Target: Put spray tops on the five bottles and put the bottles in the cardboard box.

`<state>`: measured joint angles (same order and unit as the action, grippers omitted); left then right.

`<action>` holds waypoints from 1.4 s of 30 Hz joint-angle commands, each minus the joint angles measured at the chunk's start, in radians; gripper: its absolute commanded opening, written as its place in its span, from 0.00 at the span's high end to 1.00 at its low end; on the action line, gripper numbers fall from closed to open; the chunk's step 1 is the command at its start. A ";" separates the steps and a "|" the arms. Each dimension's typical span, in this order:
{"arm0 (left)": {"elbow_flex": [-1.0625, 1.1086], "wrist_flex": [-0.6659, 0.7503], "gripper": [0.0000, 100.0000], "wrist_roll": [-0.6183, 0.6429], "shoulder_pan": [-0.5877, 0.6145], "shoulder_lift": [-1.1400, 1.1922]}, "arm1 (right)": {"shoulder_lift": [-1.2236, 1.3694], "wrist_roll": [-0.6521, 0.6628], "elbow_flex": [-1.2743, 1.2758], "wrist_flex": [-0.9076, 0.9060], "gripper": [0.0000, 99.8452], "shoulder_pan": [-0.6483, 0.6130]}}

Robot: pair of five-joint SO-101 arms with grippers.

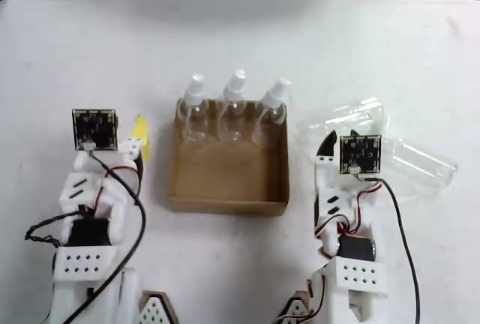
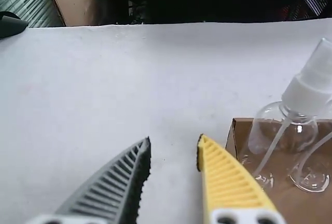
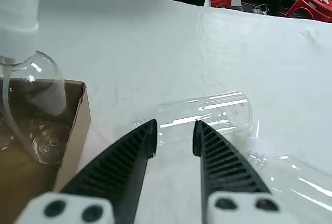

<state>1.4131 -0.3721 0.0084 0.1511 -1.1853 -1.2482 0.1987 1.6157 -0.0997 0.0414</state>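
The right claw is slightly spread and grips nothing. The nearer bottle lies on its side on the table, just ahead of the claw's tips and not touching them. The bottle's long axis runs across the claw's line of reach, not along it. That is the relation the pick turns on. The jaws part along the bottle's length, so as they stand they cannot span it. My judgement is that the wrist must roll about a quarter turn, or else the claw must take the bottle at one end.

A second bottle also lies flat, near the first, off to the right arm's right side and set at a slant.

The left claw is spread and empty too. It hangs over bare table on the far side of the box from both loose bottles, so the right arm is plainly the nearer one (the box sits between the arms).

Three capped bottles stand upright in a row against the box's far wall, leaving its near half free.
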 commanded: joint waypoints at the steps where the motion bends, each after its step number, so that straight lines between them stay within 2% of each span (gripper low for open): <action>1: -0.028 0.035 0.85 0.011 0.002 -0.022 | -0.022 0.014 -0.006 0.015 0.90 -0.005; 32: -0.028 0.035 0.85 0.011 0.001 -0.022 | -0.021 0.014 -0.009 -0.005 0.90 0.004; 38: -0.028 0.035 0.85 0.011 0.005 -0.022 | -0.013 0.005 -0.026 -0.001 0.90 0.065; 42: -0.028 0.035 0.85 0.011 0.005 -0.021 | 0.001 0.003 -0.081 -0.073 0.90 0.067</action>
<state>1.4131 -0.3721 0.0084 0.1511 -1.1853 -1.2482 0.1987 1.6157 -0.1135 0.0982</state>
